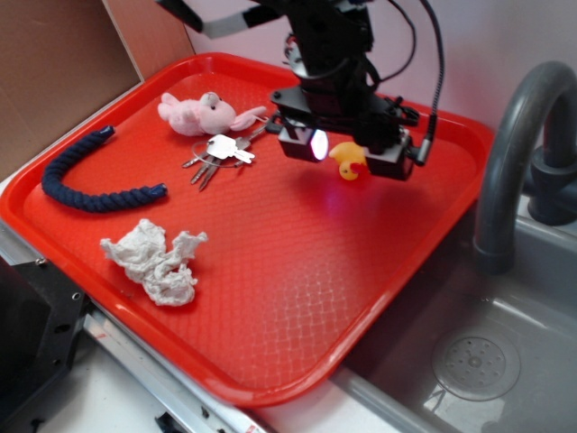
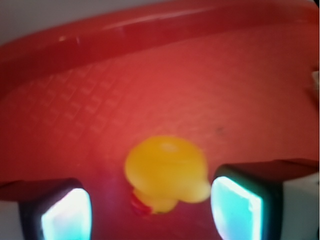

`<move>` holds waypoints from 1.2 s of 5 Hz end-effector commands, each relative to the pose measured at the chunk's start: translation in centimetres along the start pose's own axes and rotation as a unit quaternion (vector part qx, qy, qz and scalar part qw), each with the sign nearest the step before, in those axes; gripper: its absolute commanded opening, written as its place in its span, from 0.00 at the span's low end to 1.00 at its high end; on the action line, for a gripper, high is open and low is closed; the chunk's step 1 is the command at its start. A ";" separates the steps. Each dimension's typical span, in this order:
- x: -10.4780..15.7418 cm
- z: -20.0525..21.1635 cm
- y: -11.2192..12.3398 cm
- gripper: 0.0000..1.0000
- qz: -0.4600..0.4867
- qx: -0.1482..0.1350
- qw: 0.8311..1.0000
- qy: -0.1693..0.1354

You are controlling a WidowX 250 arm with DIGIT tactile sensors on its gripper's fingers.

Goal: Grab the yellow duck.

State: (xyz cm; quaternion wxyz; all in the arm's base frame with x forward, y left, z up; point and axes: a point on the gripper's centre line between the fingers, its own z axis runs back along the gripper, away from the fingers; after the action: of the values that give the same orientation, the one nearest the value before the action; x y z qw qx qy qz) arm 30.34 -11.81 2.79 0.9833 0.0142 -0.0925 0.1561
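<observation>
Two fingers (image 2: 60, 212) flank the yellow duck (image 2: 167, 172), spread apart with nothing clenched between them; the right one nearly touches it, the left stands off. By my reading, the approach is done and the grasp itself is in hand: next comes closing squarely on the body. Small, glossy and rounded, with a red beak, the duck sits on the red tray (image 1: 297, 298) toward its far side.
</observation>
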 end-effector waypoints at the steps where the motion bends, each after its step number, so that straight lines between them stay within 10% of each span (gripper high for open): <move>1: 1.4 0.0 -0.9 0.00 -0.001 -0.001 1.000 -0.010; 4: 1.1 2.5 -0.3 0.00 -0.026 -0.001 1.000 -0.007; 6: 0.2 10.4 4.0 0.00 -0.082 -0.082 0.993 0.024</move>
State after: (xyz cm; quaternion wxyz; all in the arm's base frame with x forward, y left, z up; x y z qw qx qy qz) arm 26.88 -8.88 11.27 0.9955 -0.0477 -0.0498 0.0648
